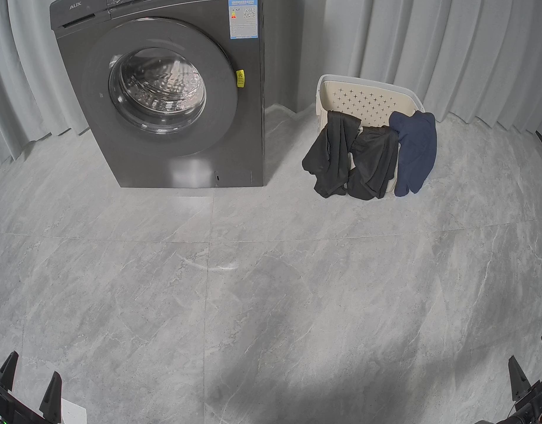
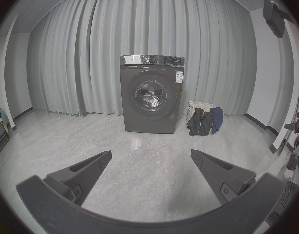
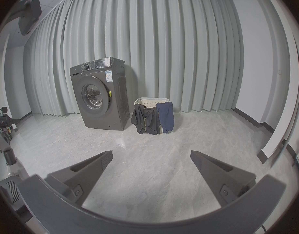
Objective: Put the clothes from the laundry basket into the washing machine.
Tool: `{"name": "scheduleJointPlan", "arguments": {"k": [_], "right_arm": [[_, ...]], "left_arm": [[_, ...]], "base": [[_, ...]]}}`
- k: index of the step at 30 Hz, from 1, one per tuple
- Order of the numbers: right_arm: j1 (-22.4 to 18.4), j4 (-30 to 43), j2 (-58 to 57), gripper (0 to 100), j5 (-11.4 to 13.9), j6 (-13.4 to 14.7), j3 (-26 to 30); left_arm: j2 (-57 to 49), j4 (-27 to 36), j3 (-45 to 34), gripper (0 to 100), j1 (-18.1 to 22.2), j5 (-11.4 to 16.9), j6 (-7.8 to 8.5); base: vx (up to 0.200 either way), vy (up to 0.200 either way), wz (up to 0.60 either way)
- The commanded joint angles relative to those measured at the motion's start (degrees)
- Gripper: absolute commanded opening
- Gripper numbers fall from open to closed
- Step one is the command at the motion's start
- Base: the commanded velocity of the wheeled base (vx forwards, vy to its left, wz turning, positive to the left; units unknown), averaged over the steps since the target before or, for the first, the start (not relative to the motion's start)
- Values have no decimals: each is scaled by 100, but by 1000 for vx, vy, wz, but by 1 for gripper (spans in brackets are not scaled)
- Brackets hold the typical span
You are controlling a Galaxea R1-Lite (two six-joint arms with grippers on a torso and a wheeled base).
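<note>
Left gripper (image 2: 150, 151), right gripper (image 3: 151, 151) low, gaping — clothes (image 1: 365, 154) drape laundry basket (image 1: 365, 102).

Washing machine (image 1: 165, 83): dark grey front-loader w/ round glass door shut, upright on the floor (image 1: 271, 301), on robot's left. Laundry basket (image 1: 365, 98): cream, perforated, close by on machine's right side, also on the floor. Clothes hang over its front rim: black garment (image 1: 333, 154), 2nd black garment (image 1: 374, 160) touching it, navy garment (image 1: 415, 148) at right end.
</note>
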State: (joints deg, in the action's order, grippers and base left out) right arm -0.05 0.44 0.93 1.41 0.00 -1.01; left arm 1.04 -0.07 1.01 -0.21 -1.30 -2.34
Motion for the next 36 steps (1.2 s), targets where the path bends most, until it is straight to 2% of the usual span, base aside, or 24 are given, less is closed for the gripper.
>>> {"name": "scheduleJointPlan", "arguments": {"k": [1, 22, 36], "right_arm": [[-4, 0, -66, 100, -1, 0, 92], [-4, 0, -66, 100, -1, 18, 92], [5, 0, -66, 100, 8, 0, 92]], "left_arm": [[-95, -1, -101, 100, 3, -1, -12], [-95, 7, -101, 100, -6, -1, -21], [-95, -1, -101, 100, 3, -1, -21]], "base": [[0, 0, 0], [0, 0, 0], [200, 0, 0]]}}
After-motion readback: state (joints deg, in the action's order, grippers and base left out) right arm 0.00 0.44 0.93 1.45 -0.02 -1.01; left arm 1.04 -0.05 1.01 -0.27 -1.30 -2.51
